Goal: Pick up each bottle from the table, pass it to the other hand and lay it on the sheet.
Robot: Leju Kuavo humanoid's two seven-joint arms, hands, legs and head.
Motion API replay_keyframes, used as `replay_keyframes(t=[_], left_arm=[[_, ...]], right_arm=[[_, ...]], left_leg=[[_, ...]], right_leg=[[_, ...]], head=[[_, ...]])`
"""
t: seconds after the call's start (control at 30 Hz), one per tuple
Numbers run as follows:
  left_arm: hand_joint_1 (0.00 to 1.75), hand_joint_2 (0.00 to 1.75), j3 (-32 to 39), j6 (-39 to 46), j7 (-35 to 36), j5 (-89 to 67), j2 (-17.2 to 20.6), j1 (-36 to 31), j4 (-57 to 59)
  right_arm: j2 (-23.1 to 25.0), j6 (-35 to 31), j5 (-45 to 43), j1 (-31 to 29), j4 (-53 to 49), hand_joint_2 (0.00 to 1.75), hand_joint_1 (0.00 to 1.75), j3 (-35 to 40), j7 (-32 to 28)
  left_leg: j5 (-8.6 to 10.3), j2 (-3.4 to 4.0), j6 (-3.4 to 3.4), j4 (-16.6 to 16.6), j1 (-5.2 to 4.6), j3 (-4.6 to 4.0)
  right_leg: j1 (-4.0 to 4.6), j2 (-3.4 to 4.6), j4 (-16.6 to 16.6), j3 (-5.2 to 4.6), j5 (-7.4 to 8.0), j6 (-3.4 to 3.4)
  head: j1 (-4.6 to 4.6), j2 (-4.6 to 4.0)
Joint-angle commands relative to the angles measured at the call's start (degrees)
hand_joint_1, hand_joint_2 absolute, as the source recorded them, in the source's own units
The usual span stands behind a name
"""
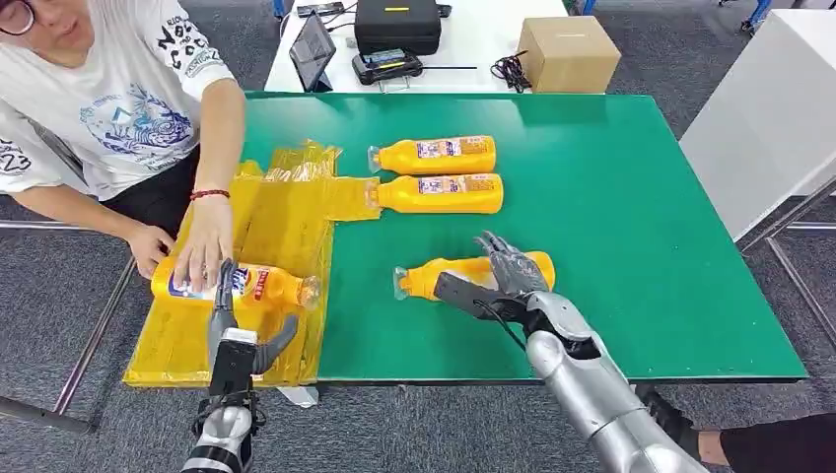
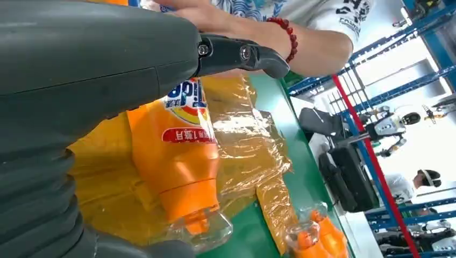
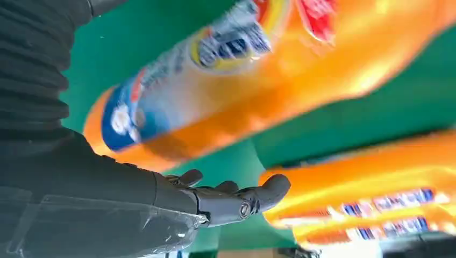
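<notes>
While right hand spreads, bottle lies under fingers.

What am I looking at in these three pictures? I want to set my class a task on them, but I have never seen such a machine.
It is a humanoid robot with two silver arms ending in many-fingered hands. The wide picture is taken from its head, looking down at a green table. The other two come from cameras at its wrists, so they look tilted.

Its left hand is by an orange bottle lying on a yellow plastic sheet; a seated person's hand rests on that bottle too. Its right hand reaches over a second bottle lying on the table, fingers spread; whether it grips is unclear. Two more bottles lie behind.
</notes>
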Motion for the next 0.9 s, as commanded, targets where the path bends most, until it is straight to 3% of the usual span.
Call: replay_keyframes(t=[0.03,0.2,0.4,0.7,0.9], left_arm=[[0.00,1.75,-2.7,0.0,-1.1,1.3,1.5,-4.4,7.4],[0.00,1.75,-3.8,0.2,-1.1,2.9,1.8,-4.9,8.4],[0.00,1.75,-4.1,0.6,-1.1,2.8,1.8,-4.8,8.1],[0.00,1.75,-4.5,0.4,-1.1,2.8,1.8,-5.2,8.9],[0.00,1.75,-4.8,0.2,-1.1,3.0,1.6,-5.3,9.1]], right_arm=[[-5.8,5.8,-9.3,-5.1,9.7,1.75,0.00,5.3,-3.9],[-8.2,4.7,-12.8,-2.3,5.6,1.75,0.00,6.3,-3.7],[-7.7,1.3,-15.2,1.8,-1.0,1.75,0.00,4.3,-3.7],[-9.6,2.8,-18.6,2.8,-4.5,1.75,0.00,3.3,-5.5],[-8.2,1.1,-19.8,4.3,-6.1,1.75,0.00,1.9,-5.5]], left_leg=[[-0.06,0.06,-0.13,0.0,0.08,0.22],[-0.05,-0.11,-0.13,0.0,0.11,0.27],[-0.05,-0.05,-0.11,0.0,0.08,0.24],[-0.02,0.03,-0.07,0.0,0.05,0.11],[-0.10,0.07,-0.12,0.0,0.11,0.22]], right_leg=[[0.10,0.01,-0.1,0.23,-0.04,-0.16],[0.12,-0.17,-0.1,0.32,-0.07,-0.16],[0.09,-0.07,-0.1,0.25,-0.06,-0.13],[0.06,-0.04,0.0,0.09,-0.03,-0.09],[0.12,-0.01,0.0,0.22,-0.08,-0.16]], head=[[0.00,0.00],[-0.02,0.00],[-0.02,0.00],[-0.04,0.00],[0.00,0.00]])
